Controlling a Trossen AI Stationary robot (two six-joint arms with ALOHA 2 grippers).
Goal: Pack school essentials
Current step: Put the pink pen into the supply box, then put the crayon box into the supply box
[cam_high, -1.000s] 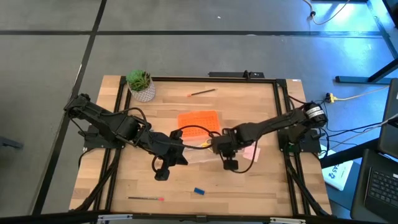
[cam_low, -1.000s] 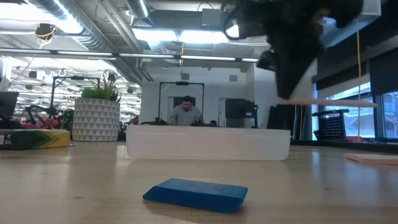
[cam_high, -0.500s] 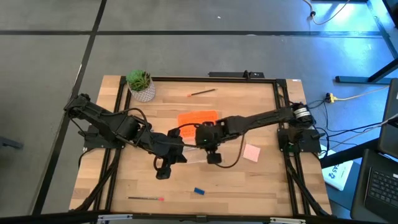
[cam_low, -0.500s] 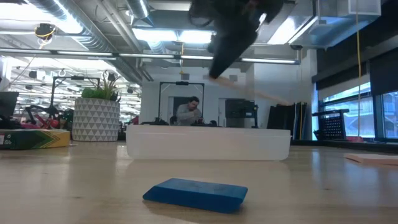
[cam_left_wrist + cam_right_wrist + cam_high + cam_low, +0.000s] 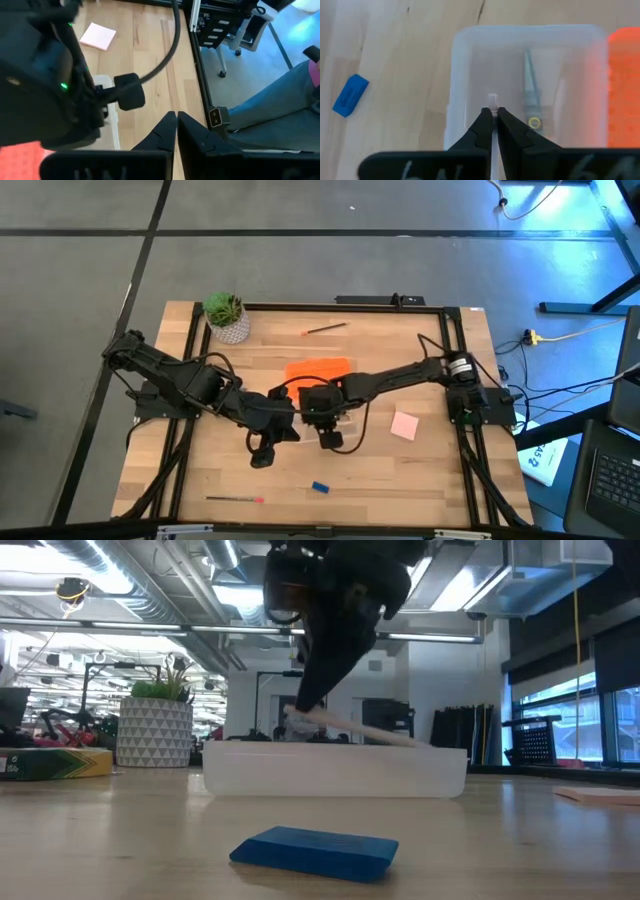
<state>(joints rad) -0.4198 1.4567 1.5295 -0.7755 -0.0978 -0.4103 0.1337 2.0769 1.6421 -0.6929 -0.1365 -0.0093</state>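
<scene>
My right gripper (image 5: pixel 492 111) hangs over the clear box (image 5: pixel 525 75), shut on a thin pale pencil (image 5: pixel 370 732). A pair of greenish scissors (image 5: pixel 531 100) lies inside the box. The orange lid (image 5: pixel 320 368) lies just beyond the box. My left gripper (image 5: pixel 176 116) (image 5: pixel 260 458) is shut and holds nothing, raised left of the box. On the table lie a blue block (image 5: pixel 320 487), a pink pad (image 5: pixel 404 425), a red-tipped pen (image 5: pixel 235 498) and a far pencil (image 5: pixel 325 328). A crayon box (image 5: pixel 55 762) shows at the left in the low view. My right gripper pinches the pale pencil near one end (image 5: pixel 492 98) between its two fingertips, coming from above on a slant. The pencil is lifted clear above the clear box and tilted. Its free end (image 5: pixel 440 745) reaches lower toward the table's right.
A potted plant (image 5: pixel 227 315) stands at the far left corner. The two arms are close together over the table's middle. Bare wood lies along the near edge around the blue block and at the right beyond the pink pad.
My right gripper has carried the pale pencil toward the table's left and lower, from beside the pink pad to above the clear box. The pencil has tipped from nearly level to slanted, its free end down. The pink pad now shows uncovered.
</scene>
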